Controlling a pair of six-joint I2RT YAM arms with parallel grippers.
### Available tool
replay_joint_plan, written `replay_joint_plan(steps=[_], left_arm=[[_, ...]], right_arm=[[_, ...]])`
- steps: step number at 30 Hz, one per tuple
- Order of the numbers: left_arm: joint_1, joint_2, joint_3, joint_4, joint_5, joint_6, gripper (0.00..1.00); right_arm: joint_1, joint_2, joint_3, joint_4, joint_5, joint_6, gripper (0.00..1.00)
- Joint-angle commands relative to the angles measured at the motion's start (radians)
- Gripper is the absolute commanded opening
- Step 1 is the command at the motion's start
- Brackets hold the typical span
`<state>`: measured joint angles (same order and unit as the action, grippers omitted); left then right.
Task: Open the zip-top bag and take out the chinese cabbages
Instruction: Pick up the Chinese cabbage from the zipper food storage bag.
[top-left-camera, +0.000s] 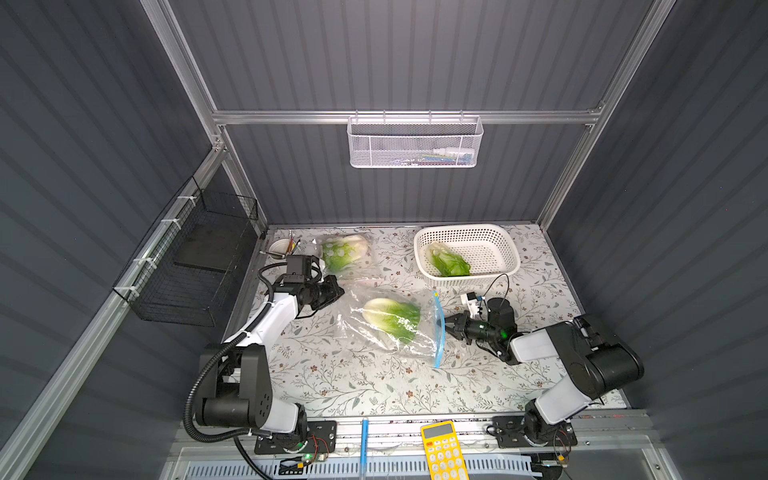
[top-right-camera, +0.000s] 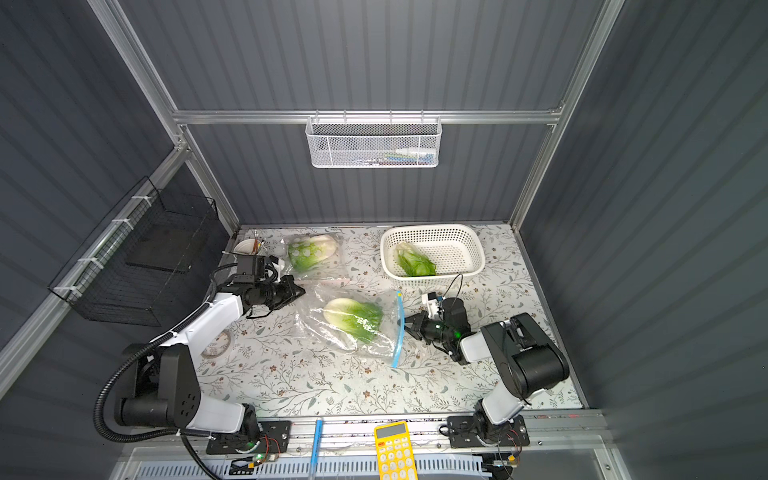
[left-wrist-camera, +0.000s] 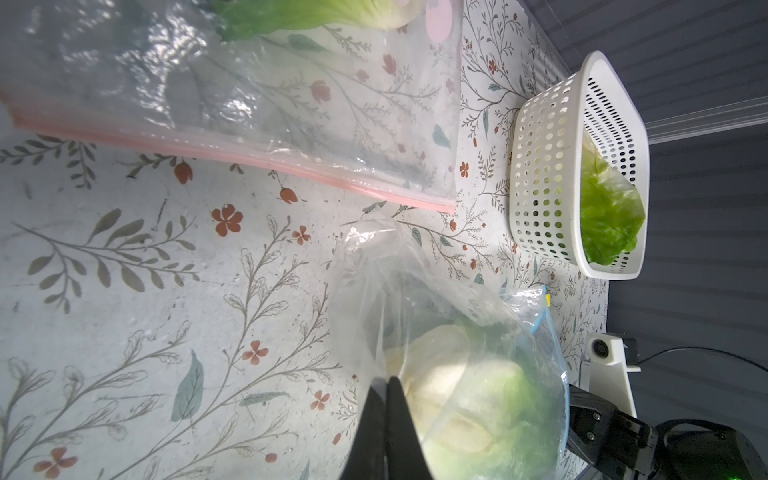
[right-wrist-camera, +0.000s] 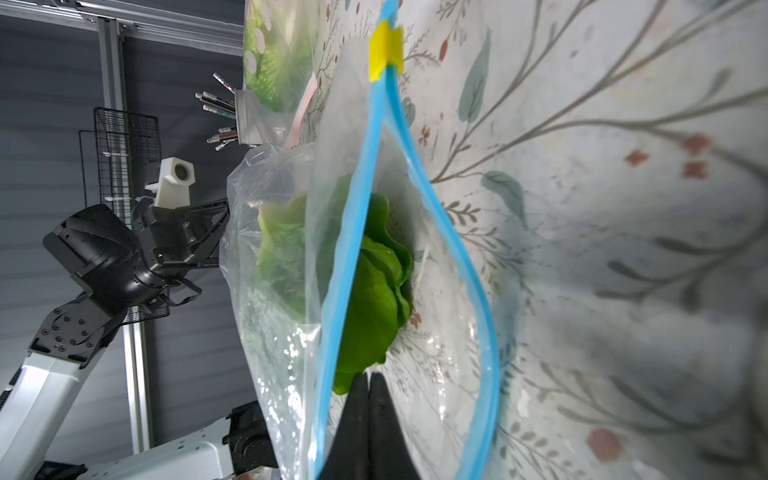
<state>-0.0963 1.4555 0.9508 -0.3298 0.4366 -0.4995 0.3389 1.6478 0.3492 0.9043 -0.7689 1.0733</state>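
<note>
At the left of the worktop (top-left-camera: 374, 386) we are holding the left tool (top-left-camera: 341, 291) closed, and from the left wrist view we are judging that it is pinching the sealed end of the blue-zip bag (top-left-camera: 361, 338), whose plastic is rising to its tips. Behind it, the pink-zip bag (top-left-camera: 368, 266) is lying near the back edge with the back cabbage (top-left-camera: 343, 253) inside.

Moving right, the middle cabbage (top-left-camera: 390, 318) is lying inside the blue-zip bag with its long axis running across the worktop from one tool toward the other. The white base is pointing at the left tool and the green leaves are pointing at the blue zip (top-left-camera: 439, 332). That zip is gaping open, its yellow slider (right-wrist-camera: 386, 50) sitting at the back end, so we are counting this bag as opened.

Just right of the zip, the right tool (top-left-camera: 447, 327) is sitting in the mouth between the two lips, closed, its tips at the zip, just short of the leaves. We are seeing no leaf caught. It is the nearer tool to the leafy end, so we are expecting the pull to go rightward, along the cabbage's length, with the left tool anchoring the bag. Farther back, the basket (top-left-camera: 457, 227) is holding the third cabbage (top-left-camera: 449, 261), with no bag showing around it.
</note>
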Motion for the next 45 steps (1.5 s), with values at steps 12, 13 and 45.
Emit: replay_joint_plan(steps=[12, 13, 45], left_arm=[[0.007, 0.012, 0.000, -0.020, -0.006, 0.026, 0.00], [0.007, 0.012, 0.001, -0.020, -0.006, 0.025, 0.00], [0.007, 0.005, 0.000, -0.018, 0.011, 0.024, 0.00]], right_arm=[[0.067, 0.170, 0.029, 0.407, -0.027, 0.203, 0.24], [0.068, 0.172, 0.031, 0.413, -0.027, 0.206, 0.26], [0.119, 0.182, 0.097, 0.332, -0.021, 0.176, 0.39]])
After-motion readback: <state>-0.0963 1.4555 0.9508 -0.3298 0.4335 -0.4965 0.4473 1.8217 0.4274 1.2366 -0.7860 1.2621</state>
